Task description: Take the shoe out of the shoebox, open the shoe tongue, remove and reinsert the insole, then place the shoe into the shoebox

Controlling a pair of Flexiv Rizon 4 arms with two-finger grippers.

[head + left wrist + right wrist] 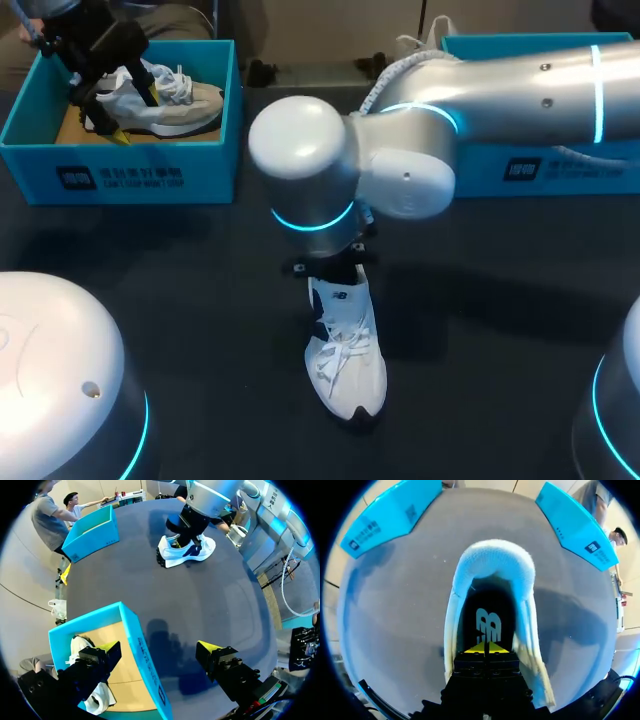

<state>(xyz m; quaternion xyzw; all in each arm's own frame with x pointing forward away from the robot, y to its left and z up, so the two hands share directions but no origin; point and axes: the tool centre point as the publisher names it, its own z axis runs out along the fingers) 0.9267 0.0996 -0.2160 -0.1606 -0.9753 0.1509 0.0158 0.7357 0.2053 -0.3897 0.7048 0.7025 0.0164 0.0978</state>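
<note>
A white sneaker (345,370) with a dark heel stands on the dark table at the middle. My right arm (400,170) reaches over it from the right. In the right wrist view my right gripper (485,648) is shut, its yellow tips together deep in the shoe's mouth (492,555), down on the dark insole (487,622). I cannot tell whether it pinches the insole. A second white shoe (175,100) lies in the blue shoebox (130,150) at the far left. My left gripper (132,112) hangs open over that box (145,655), one finger above the shoe (82,647), the other outside the wall.
Another blue box (540,170) stands at the far right behind my right arm; it also shows across the table in the left wrist view (92,532). Dark tabletop (500,330) lies bare around the middle sneaker (187,550).
</note>
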